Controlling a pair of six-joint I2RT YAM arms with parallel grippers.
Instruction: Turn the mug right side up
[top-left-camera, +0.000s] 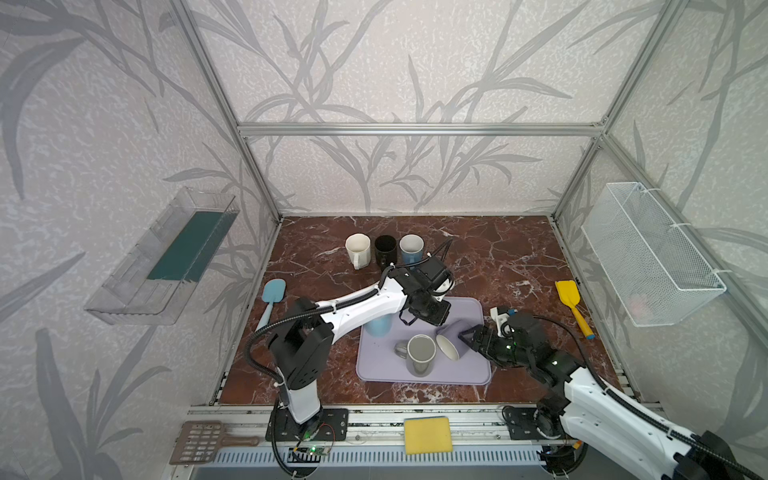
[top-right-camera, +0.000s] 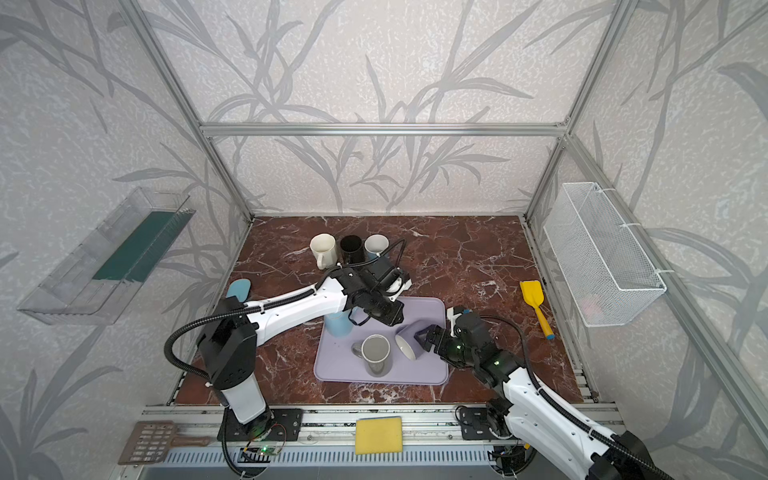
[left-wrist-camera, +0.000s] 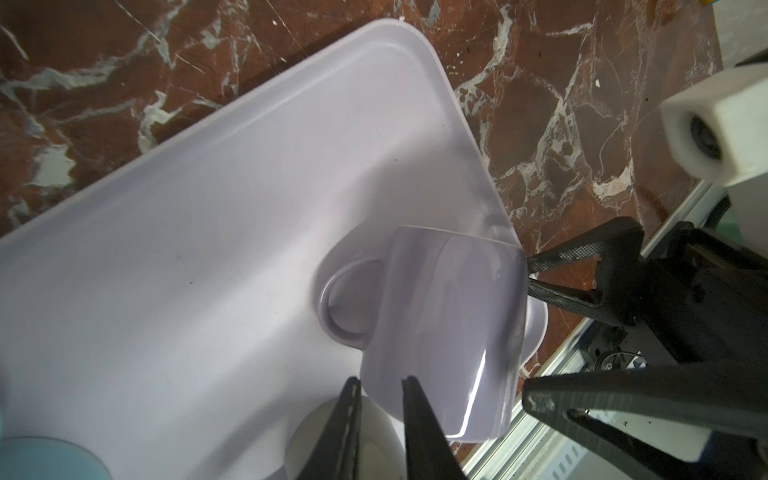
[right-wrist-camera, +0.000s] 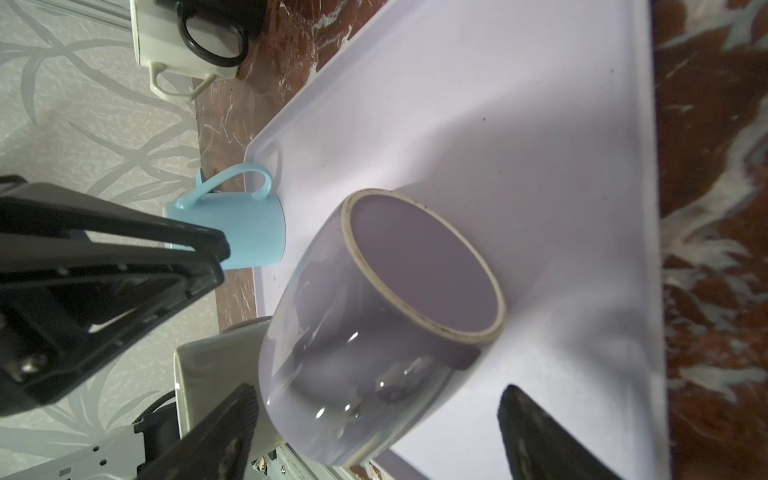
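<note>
**Lavender mug on its side on the tray; upright tip not yet done**

Step in hand: the lavender mug (top-left-camera: 449, 341) lay on its side on the right half of the tray (top-left-camera: 382, 365), mouth toward the tray's front-left and base toward its right edge. In the left wrist view its handle stuck out sideways. The left gripper (left-wrist-camera: 380, 380) hung over the tray's back half, its fingers a narrow gap apart and holding nothing. The right gripper (right-wrist-camera: 379, 390) sat at the tray's right edge, fingers spread wide on either side of the mug's base end and not clamped on it.

Judged half done. The next move calls for a fresh grip on the mug's wall or rim, then a tip that brings the mouth up and the base down onto bare tray. The grey mug (top-left-camera: 420, 355) stood just beside the mouth, so little room there.

Count, left to right:
- Turner (top-left-camera: 199, 441), brown, slotted: one, front-left of tray.
- Spatulas: two, blue (top-left-camera: 272, 293) left of tray, yellow (top-left-camera: 571, 297) right of it.
- Mugs: six. Three on the tray: light blue (top-left-camera: 379, 326) (apparently base up), grey, lavender. Three on the counter (top-left-camera: 519, 257) behind the tray: cream (top-left-camera: 358, 249), black (top-left-camera: 385, 248), blue-grey (top-left-camera: 411, 248).
- Sponge (top-left-camera: 428, 435): one, in front of tray.
</note>
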